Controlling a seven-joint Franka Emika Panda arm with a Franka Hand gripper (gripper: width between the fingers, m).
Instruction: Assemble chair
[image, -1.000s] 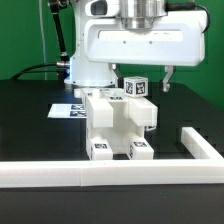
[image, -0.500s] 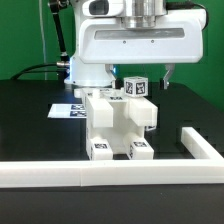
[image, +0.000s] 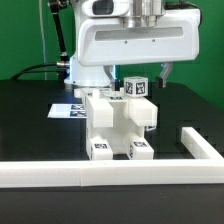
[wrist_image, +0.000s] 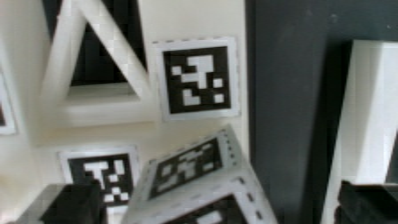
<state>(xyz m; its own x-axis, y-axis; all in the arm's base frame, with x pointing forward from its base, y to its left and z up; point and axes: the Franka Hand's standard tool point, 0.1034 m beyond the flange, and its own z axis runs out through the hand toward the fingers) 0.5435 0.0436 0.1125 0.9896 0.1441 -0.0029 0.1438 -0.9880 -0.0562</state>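
The partly built white chair stands on the black table near the front rail, with tags on its two front feet. A small tagged white piece sits at its top rear. My gripper hangs just above that piece, its dark fingers spread wide on either side of it and touching nothing. In the wrist view the chair's white panels and several tags fill the picture from close up, and both dark fingers show at the edge.
The marker board lies flat behind the chair at the exterior view's left. A long low white border rail runs along the front and turns back at the right. The robot base stands behind.
The gripper has turned above the chair's top piece. The chair parts have not moved.
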